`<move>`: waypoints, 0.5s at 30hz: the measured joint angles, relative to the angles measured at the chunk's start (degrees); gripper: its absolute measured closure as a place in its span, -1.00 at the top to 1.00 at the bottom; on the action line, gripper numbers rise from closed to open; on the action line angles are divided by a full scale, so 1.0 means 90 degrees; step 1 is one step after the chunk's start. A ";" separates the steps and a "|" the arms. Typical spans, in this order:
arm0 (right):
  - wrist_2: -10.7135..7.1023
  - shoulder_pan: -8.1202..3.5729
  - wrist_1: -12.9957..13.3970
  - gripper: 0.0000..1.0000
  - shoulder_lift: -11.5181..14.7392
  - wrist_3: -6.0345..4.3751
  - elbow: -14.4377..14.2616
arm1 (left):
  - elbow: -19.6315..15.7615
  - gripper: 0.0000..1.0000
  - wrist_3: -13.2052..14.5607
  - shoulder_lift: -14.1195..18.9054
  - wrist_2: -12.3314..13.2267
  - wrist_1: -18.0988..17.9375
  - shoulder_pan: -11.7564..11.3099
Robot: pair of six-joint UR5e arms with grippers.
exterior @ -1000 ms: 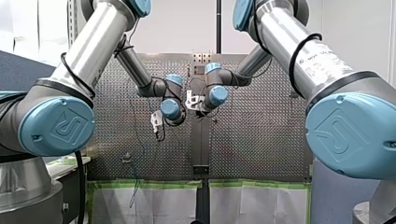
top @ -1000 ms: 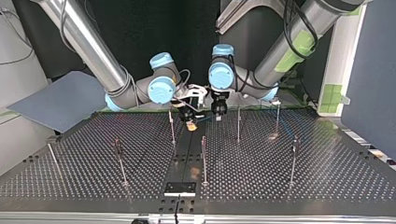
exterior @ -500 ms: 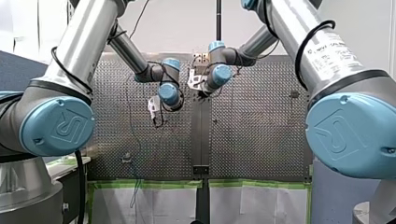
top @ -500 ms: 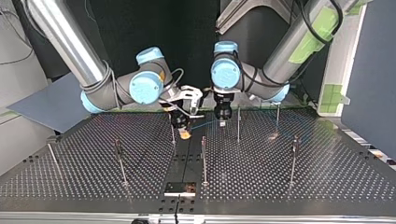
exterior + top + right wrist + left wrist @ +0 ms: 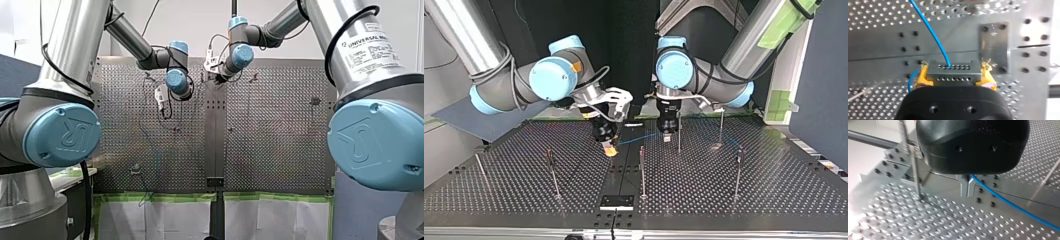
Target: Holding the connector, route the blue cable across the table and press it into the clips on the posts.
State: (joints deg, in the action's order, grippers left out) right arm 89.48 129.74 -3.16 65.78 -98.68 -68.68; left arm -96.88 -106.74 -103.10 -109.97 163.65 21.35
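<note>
First, front view: both arms reach over the counter (image 5: 280,150) toward its far edge, wrists close together near the middle. The cable is too thin to trace here, and neither claw's fingers show.

Top view: the right claw (image 5: 610,150) hangs just above the counter's central strip, near the edge on the arms' side. The left claw (image 5: 667,136) hangs near it, just beside a post (image 5: 679,131). The cable (image 5: 638,138) spans the gap between them, clear of the surface.

Left wrist view: the metal fingers (image 5: 963,187) are pressed together, and the cable issues from them and trails off over the perforations. It appears to be pinched there.

Right wrist view: the yellow pads (image 5: 923,76) clamp the short ends of the connector (image 5: 953,71), and the cable enters its top row of holes.

Handling, as judged: the cable is thin, light and limp and keeps no shape, so it needs tension between two holds. The rigid connector is the sound grip. A second hold on the cable close to a clip would seat it. A hard pull may strain the joint where the cable enters the connector.
</note>
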 joint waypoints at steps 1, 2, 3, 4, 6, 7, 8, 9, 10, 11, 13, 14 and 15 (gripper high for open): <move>0.0000 0.0000 -0.0025 -1.00 0.0059 0.0010 -0.0001 | 0.0000 -1.00 0.0001 0.0060 0.0004 0.0024 0.0005; 0.0000 0.0000 -0.0048 -1.00 0.0118 0.0018 -0.0001 | 0.0000 -1.00 0.0002 0.0119 0.0007 0.0039 0.0010; 0.0000 0.0001 -0.0072 -1.00 0.0198 0.0028 -0.0007 | 0.0002 -1.00 0.0001 0.0192 0.0019 0.0048 0.0015; 0.0000 0.0000 -0.0085 -1.00 0.0258 0.0033 -0.0016 | 0.0003 -1.00 0.0000 0.0243 0.0033 0.0049 0.0016; 0.0002 -0.0002 -0.0104 -1.00 0.0403 0.0044 -0.0042 | 0.0011 -1.00 -0.0002 0.0359 0.0096 0.0020 0.0005; 0.0001 -0.0003 -0.0109 -1.00 0.0465 0.0050 -0.0053 | 0.0019 -1.00 -0.0004 0.0412 0.0138 0.0003 0.0000; 0.0001 -0.0004 -0.0110 -1.00 0.0523 0.0058 -0.0063 | 0.0033 -1.00 -0.0004 0.0468 0.0185 -0.0002 -0.0004; 0.0001 -0.0004 -0.0110 -1.00 0.0597 0.0071 -0.0073 | 0.0053 -1.00 -0.0001 0.0543 0.0252 -0.0001 -0.0009; -0.0001 -0.0005 -0.0108 -1.00 0.0651 0.0082 -0.0078 | 0.0065 -1.00 0.0002 0.0600 0.0307 -0.0002 -0.0011; -0.0004 -0.0004 -0.0106 -1.00 0.0704 0.0091 -0.0082 | 0.0074 -1.00 0.0009 0.0658 0.0361 -0.0004 -0.0012; -0.0015 0.0000 -0.0101 -1.00 0.0823 0.0104 -0.0086 | 0.0086 -1.00 0.0030 0.0792 0.0447 -0.0012 -0.0013; -0.0020 0.0002 -0.0100 -1.00 0.0855 0.0107 -0.0087 | 0.0089 -1.00 0.0037 0.0838 0.0468 -0.0021 -0.0014; -0.0031 0.0006 -0.0099 -1.00 0.0865 0.0113 -0.0087 | 0.0100 -1.00 0.0043 0.0882 0.0491 -0.0035 -0.0014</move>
State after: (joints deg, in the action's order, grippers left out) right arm 89.20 129.79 -4.05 73.56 -97.66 -69.46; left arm -95.98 -106.36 -95.16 -105.55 163.33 21.22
